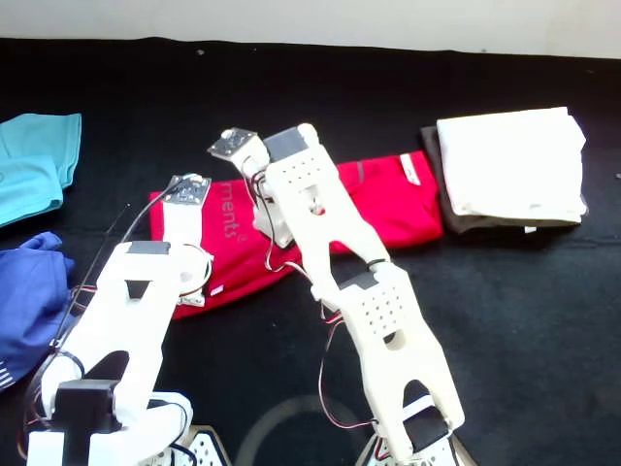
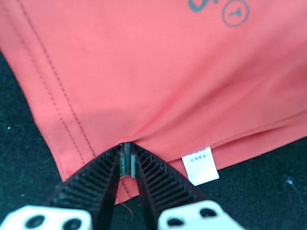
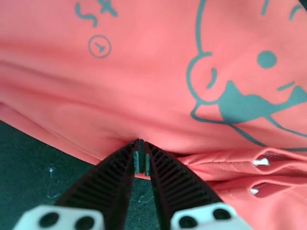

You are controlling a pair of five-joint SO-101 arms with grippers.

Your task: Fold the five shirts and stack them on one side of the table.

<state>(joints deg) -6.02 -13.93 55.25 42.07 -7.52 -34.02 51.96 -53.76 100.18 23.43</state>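
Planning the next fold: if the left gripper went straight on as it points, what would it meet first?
The red shirt: the left gripper pinches its edge, and more of that cloth probably lies straight ahead.

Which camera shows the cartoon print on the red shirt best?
The right wrist view: the cartoon face on the red shirt lies in plain sight past the right gripper. The left wrist view catches a corner of teal lettering; the high view has a few letters.

Shirts, five: red shirt, teal shirt, blue shirt, white shirt, dark shirt. Arms, two: left arm, right arm.
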